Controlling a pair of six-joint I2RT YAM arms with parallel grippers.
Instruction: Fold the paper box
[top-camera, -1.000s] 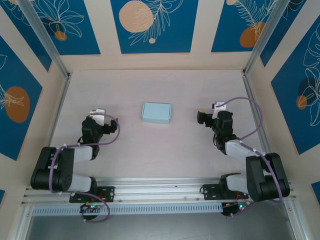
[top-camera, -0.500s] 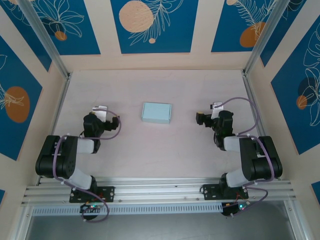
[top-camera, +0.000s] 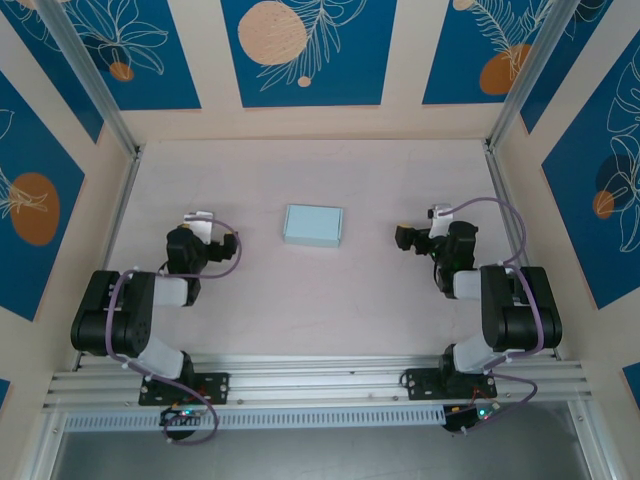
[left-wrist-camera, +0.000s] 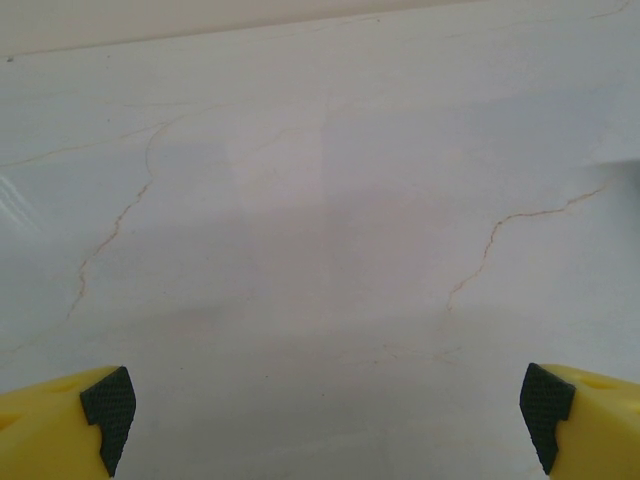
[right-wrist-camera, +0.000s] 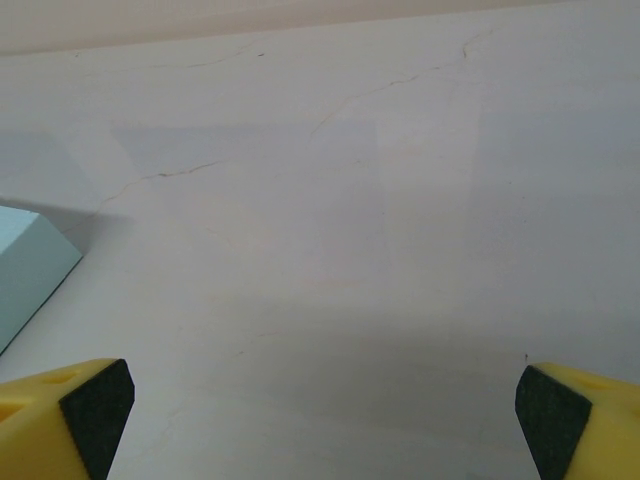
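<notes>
paper box (top-camera: 312, 225) untouched, cropped at right wrist view's left edge | left jaws apart | right jaws apart

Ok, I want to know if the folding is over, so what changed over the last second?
Both arms folded their elbows in closer over their bases. The left hand edged slightly farther up the table, while the right hand barely moved. Nothing was taken hold of or let go. Both hands stayed open and empty, and the paper box stayed where it was between them.
</notes>
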